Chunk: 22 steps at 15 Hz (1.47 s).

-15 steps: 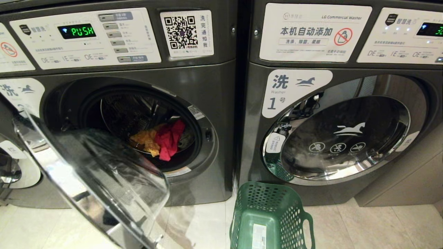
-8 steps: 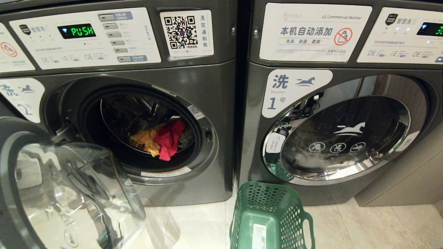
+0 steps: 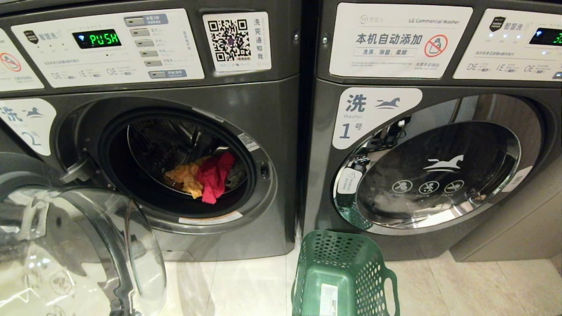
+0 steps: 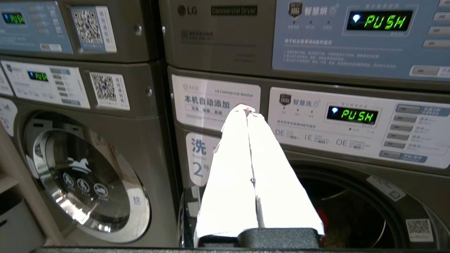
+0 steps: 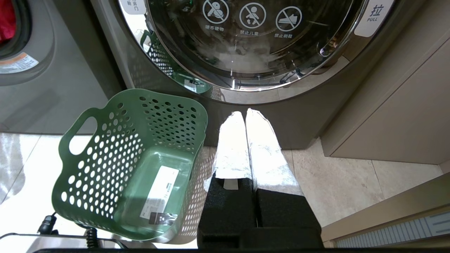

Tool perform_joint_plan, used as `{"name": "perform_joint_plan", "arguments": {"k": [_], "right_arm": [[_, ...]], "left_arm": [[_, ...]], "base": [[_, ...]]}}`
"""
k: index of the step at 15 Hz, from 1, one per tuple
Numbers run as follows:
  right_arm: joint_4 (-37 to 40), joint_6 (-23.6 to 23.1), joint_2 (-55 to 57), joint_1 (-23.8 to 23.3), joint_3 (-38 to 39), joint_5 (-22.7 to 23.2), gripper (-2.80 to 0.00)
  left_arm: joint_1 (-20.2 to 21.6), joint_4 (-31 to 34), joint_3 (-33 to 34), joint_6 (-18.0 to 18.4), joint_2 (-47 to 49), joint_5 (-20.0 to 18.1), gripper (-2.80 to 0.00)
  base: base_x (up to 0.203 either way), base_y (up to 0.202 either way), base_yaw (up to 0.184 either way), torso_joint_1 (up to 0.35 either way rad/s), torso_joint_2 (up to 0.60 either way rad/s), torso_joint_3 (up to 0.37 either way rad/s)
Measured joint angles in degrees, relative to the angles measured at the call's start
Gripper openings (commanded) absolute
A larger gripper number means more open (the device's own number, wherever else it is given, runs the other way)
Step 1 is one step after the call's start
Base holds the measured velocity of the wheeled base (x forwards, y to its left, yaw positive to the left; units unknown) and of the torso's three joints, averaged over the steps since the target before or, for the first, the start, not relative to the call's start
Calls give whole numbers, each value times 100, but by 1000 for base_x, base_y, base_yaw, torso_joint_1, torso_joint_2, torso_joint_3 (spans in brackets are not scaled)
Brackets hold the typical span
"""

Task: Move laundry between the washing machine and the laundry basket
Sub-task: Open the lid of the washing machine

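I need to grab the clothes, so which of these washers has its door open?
The washer labelled 2, on the left: its glass door is swung open, showing red and yellow laundry. Washer 1 is shut.

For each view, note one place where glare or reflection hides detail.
Head view: the open glass door is smeared with reflections. Left wrist view: the left claw is blown out white. Right wrist view: washer number 1's door mirrors the laundry basket.

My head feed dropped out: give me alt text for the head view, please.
Washing machine 2 stands with its door swung open, red and yellow laundry in the drum. An empty green basket sits on the floor before closed machine 1.
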Motion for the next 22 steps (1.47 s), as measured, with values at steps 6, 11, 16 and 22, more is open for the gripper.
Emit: {"name": "perform_joint_plan", "arguments": {"k": [6, 11, 16, 22], "right_arm": [[0, 1, 0, 0, 0, 2, -280], [0, -2, 0, 0, 0, 1, -280], [0, -1, 0, 0, 0, 2, -280], [0, -2, 0, -2, 0, 0, -280]], "left_arm": [[5, 119, -74, 157, 2, -4, -280], [-50, 918, 13, 141, 6, -611, -280], [-107, 1543, -139, 141, 26, -1574, -280], [-111, 1537, -63, 147, 17, -1588, -280]], "base": [[0, 0, 0, 0, 0, 0], [0, 0, 0, 0, 0, 0], [0, 0, 0, 0, 0, 0], [-52, 0, 0, 3, 2, -1]]}}
